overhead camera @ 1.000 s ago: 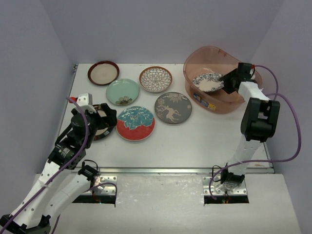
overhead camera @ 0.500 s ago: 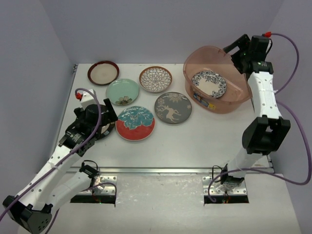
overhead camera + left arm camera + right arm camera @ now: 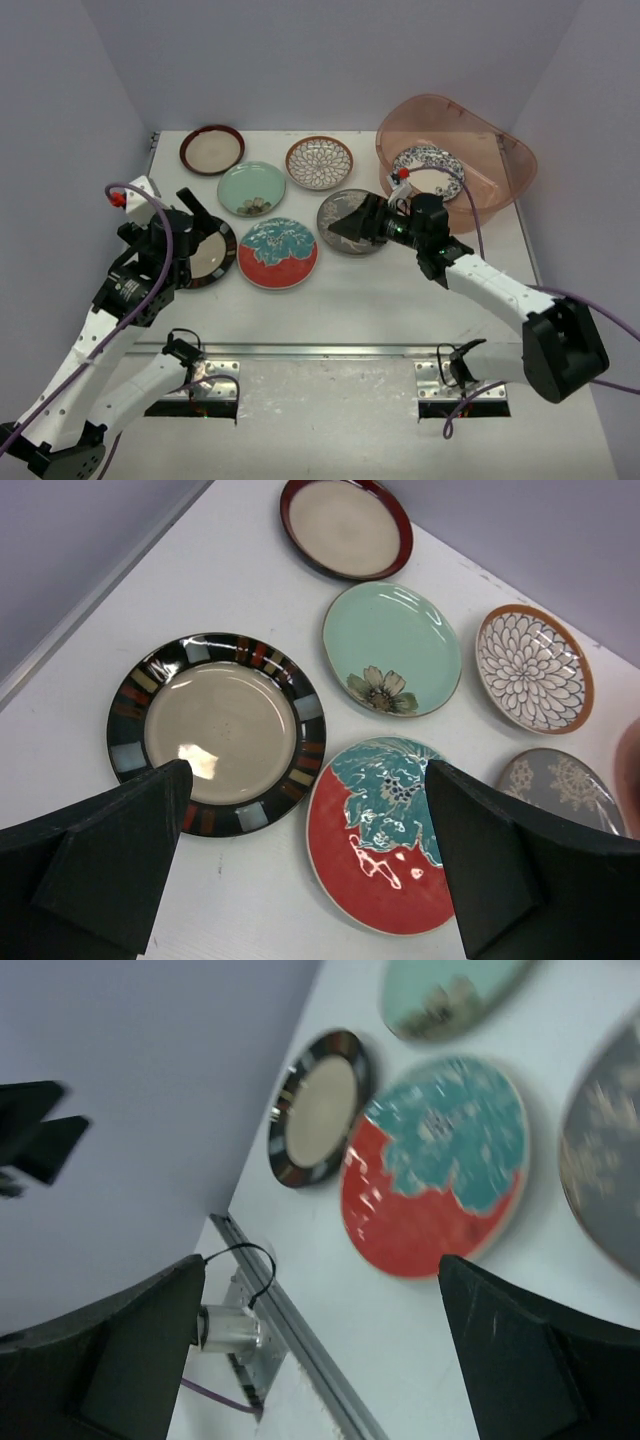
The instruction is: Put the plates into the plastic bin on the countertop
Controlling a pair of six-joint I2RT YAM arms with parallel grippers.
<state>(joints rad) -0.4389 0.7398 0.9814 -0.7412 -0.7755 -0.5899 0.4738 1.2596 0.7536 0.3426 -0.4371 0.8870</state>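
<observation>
Along the near edge of the countertop (image 3: 400, 290) we see the metal rail (image 3: 350, 349). Just past it, on the left side, the left gripper (image 3: 305, 780) hovers with its jaws spread wide and nothing between them. Under it lies the black-striped plate (image 3: 205, 255), flat and close to the left edge. Just beside that plate, to its right, sits the red-and-teal plate (image 3: 278, 253); we make out only a thin gap between their rims.

The right gripper (image 3: 322, 1270) reaches in low from the right. Its jaws are also fully apart and empty, and it hangs over the grey deer plate (image 3: 365, 245) near the middle of the countertop, covering part of it. Its fingers point left toward the red-and-teal plate.

Farther back we find the mint green plate (image 3: 251, 188) and, to its right, the brown lattice plate (image 3: 319, 162). The dark-rimmed cream plate (image 3: 212, 149) rests near the far left corner.

At the far right corner stands the plastic bin (image 3: 500, 160). Inside it, the blue-white floral plate (image 3: 430, 170) lies on the floor, toward the bin's left wall. The other six plates are all outside the bin.
</observation>
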